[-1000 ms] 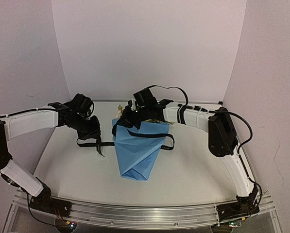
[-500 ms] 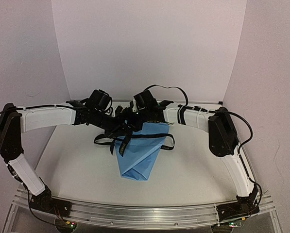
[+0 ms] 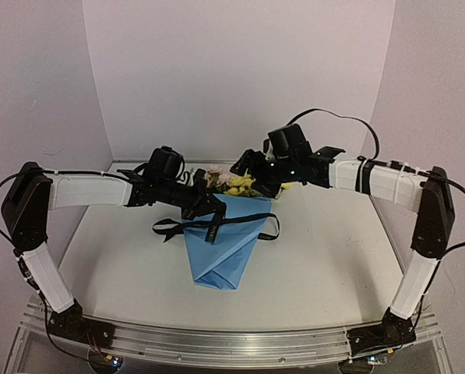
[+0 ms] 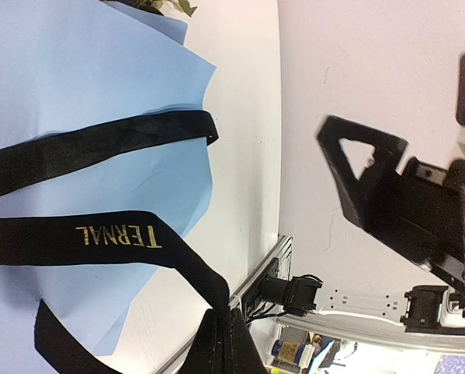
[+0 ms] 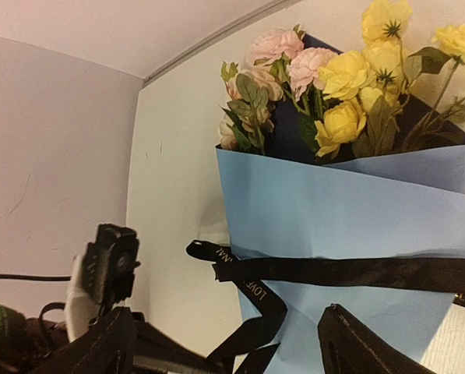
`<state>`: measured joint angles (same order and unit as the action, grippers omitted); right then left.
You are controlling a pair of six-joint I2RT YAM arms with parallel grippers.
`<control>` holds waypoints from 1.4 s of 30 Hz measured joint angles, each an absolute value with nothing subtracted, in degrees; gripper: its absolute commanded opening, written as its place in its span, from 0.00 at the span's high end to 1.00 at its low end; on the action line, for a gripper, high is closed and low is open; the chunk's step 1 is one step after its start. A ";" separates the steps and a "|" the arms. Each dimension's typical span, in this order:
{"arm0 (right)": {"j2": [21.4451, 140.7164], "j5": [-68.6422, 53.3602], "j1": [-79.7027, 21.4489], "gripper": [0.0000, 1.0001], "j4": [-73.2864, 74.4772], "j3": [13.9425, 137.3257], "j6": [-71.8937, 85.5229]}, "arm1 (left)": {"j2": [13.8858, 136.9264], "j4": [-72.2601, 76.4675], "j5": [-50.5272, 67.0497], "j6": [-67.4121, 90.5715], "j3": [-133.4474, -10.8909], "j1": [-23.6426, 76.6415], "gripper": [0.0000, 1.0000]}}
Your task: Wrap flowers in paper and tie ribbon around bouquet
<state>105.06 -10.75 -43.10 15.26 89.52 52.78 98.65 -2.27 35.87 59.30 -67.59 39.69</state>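
Ribbon (image 3: 240, 220) now crosses the bouquet (image 3: 220, 253); left fingers (image 4: 226, 347) clench one end, while right fingers (image 5: 355, 343) have released and lifted toward 1 o'clock, likely to regrasp.

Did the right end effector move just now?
Yes. The right end effector opened and swung rightward, away from the top left corner of the paper.

**A boxed-in robot test bench**

I work in a lab cell. My white table (image 3: 318, 265) is closed in on three sides by plain white panels (image 3: 232, 70). My left arm (image 3: 84, 189) and right arm (image 3: 388, 183) rise from bases bolted to an aluminium rail (image 3: 232, 343) along the near edge, where small indicator lights (image 3: 117, 361) glow.
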 measured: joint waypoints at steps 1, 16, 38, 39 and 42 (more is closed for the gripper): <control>102.96 -9.72 -43.13 0.18 14.23 86.90 52.79 | 99.32 -1.83 35.94 59.89 -67.59 39.53 1.00; 104.05 -9.74 -45.85 0.35 11.22 81.66 44.18 | 110.91 0.06 37.94 61.49 -74.37 32.56 1.00; 120.18 -14.72 -50.55 0.88 10.62 91.80 39.03 | 117.94 -1.99 42.05 60.78 -82.41 30.89 0.93; 120.29 -14.78 -50.57 0.95 10.73 92.05 39.18 | 117.94 -2.15 42.06 60.56 -82.41 30.89 0.92; 120.44 -14.62 -50.57 1.00 10.79 92.78 39.25 | 117.93 -2.91 42.10 59.72 -82.41 30.89 0.83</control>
